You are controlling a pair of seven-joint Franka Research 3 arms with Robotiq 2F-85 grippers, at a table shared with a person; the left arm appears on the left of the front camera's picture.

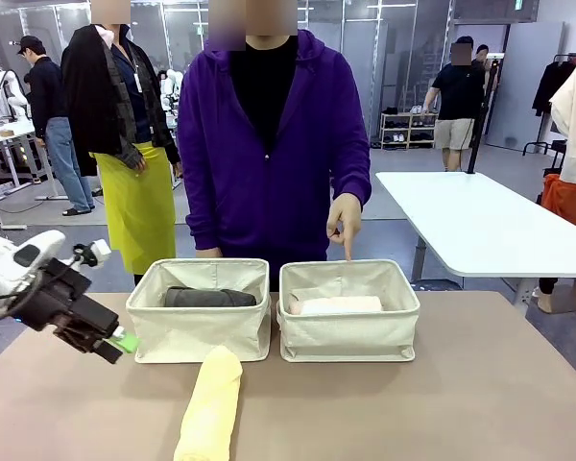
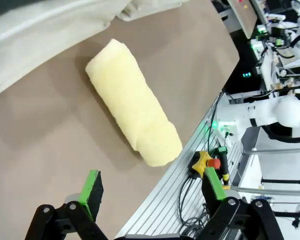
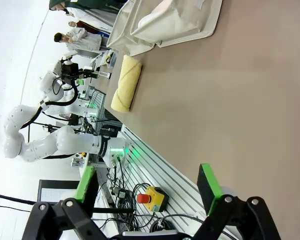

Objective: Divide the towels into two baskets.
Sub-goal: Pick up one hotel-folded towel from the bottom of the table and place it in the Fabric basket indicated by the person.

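Left gripper (image 1: pixel 125 343) agape; right gripper (image 3: pixel 150 182) too — both empty.

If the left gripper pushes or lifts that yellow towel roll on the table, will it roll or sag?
The yellow towel is a soft terry cylinder, so a sideways nudge probably rolls it. Gripped mid-length, its ends may droop. Its loose outer edge could unwrap.

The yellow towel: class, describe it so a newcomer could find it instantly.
Start at the two cream baskets side by side mid-table. In front of the left one, on the bare brown table, lies a rolled pale yellow towel. It is the only towel outside a basket.
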